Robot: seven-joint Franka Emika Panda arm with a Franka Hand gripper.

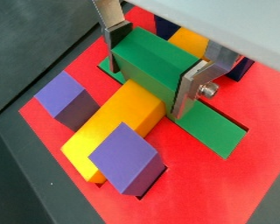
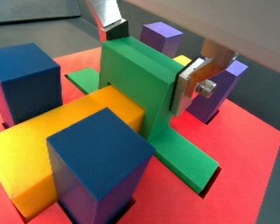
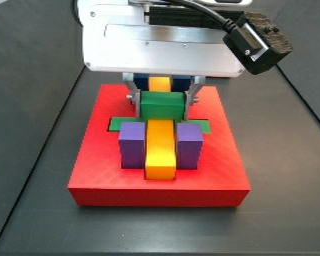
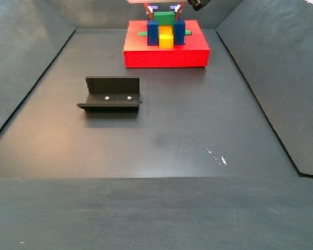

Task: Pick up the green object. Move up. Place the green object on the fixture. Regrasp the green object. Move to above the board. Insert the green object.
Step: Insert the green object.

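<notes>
Dark grey flooring fills the enclosure, walled by dark panels on the sides. Going left to right in a side view, the fixture stands alone at about ten o'clock from the floor's centre, well apart from everything; the red board sits farther right, near twelve o'clock against the back.

On the board, the green object stands upright in its cross-shaped slot, straddling the middle of the yellow bar. Purple blocks flank the bar at nine and three o'clock, and blue blocks sit nearby in a wrist view.

The main risk, as I judge it, is jamming: if the green object is slightly tilted or off-centre in the slot, downward pressure could wedge it against the slot edge or the yellow bar. Letting go too soon could also leave it sitting high.

The gripper hangs just above the board. Its silver fingers are closed to the width of the green object and press its two side faces, grasping it.
</notes>
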